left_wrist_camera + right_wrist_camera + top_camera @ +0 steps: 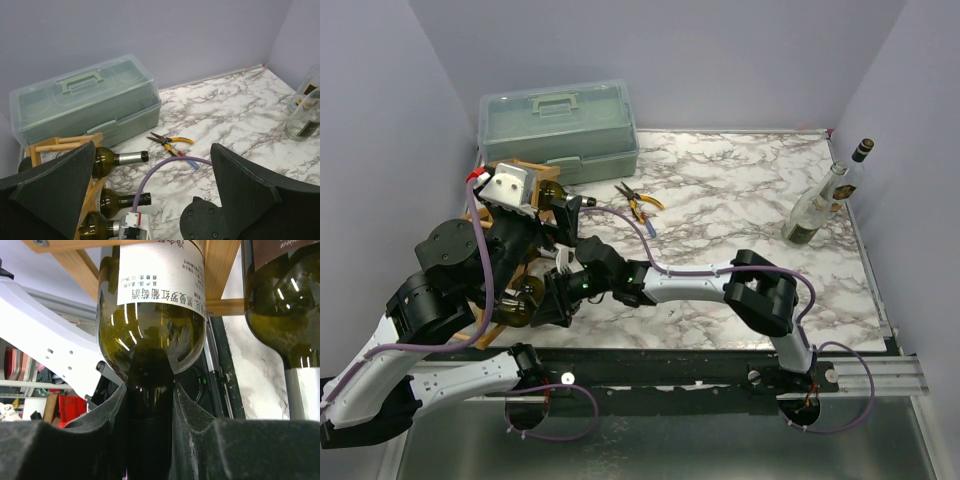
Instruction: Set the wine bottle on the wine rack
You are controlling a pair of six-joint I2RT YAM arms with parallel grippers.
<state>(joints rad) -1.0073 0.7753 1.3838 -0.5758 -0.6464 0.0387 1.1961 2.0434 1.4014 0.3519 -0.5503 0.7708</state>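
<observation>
The wine rack of tan wooden sticks stands at the table's near left, mostly hidden by my left arm. It also shows in the left wrist view and the right wrist view. My right gripper is shut on the neck of a dark green wine bottle with a white label. The bottle's body lies inside a lower rack cell. My left gripper hovers over the rack's top, open wide and empty.
Other green bottles lie in the rack. A pale green toolbox stands behind it. Yellow-handled pliers lie on the marble table. Two clear bottles stand at the far right by the wall.
</observation>
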